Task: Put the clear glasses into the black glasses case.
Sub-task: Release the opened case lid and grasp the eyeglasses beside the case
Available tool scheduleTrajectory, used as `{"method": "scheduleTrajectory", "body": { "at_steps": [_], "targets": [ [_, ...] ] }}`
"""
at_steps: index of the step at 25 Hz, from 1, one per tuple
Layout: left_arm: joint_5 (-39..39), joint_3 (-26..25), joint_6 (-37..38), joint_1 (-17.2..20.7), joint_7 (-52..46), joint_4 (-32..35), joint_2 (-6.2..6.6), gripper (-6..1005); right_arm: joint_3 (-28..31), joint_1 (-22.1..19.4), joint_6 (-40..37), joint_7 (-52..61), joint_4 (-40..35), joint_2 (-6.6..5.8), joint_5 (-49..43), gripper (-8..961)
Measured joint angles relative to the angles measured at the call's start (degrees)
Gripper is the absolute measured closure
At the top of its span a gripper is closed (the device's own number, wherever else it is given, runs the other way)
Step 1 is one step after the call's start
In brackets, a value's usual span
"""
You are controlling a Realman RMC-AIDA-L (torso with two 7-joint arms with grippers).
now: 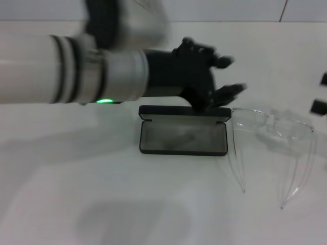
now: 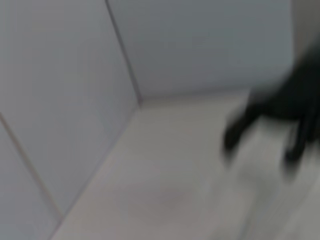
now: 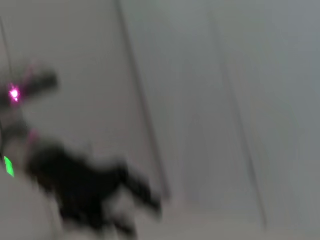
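Observation:
The black glasses case [image 1: 153, 139] lies open at the table's middle, grey lining up, lid raised at the back, nothing inside. The clear glasses [image 1: 273, 125] rest just right of it, touching or nearly touching its right end, with both temple arms unfolded toward the front edge. My left arm reaches across from the left. Its gripper [image 1: 232, 75] hangs open above the case's back right corner, close to the left lens and holding nothing. The right wrist view shows that gripper [image 3: 125, 200] blurred. Only the fingertips [image 1: 318, 107] of my right gripper [image 1: 321, 93] show at the far right edge, spread apart.
White table [image 1: 102, 204] with a tiled wall behind it. A blurred dark gripper [image 2: 265, 145] shows in the left wrist view against the table's corner and wall. Bare table lies in front of the case and glasses.

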Motion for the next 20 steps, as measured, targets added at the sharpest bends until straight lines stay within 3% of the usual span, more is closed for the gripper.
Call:
{"method": "scheduleTrajectory", "body": {
  "at_steps": [3, 7, 12, 15, 20],
  "targets": [
    [-22.6, -7.5, 6.4, 2.7, 11.6, -5.3, 0.03, 535, -6.0, 0.7, 3.8, 9.8, -11.6, 1.52, -4.9, 153],
    [-39.2, -17.2, 18.0, 2.9, 18.5, -15.9, 0.07, 634, -16.4, 3.3, 5.9, 24.8, -22.2, 0.54, -11.9, 155],
    [-45.5, -27.8, 29.9, 0.6, 22.9, -31.0, 0.12, 734, -24.2, 9.0, 5.2, 36.1, -28.4, -0.07, -21.1, 158],
    [-46.2, -32.7, 34.4, -0.7, 25.9, -39.3, 0.19, 769, -25.4, 12.6, 5.2, 38.7, -28.8, 0.04, -26.2, 159],
    [-45.4, -35.6, 36.2, -1.1, 27.8, -45.8, 0.45, 768, -25.7, 19.6, 5.7, 40.4, -25.3, 0.39, -34.8, 161]
  ]
}}
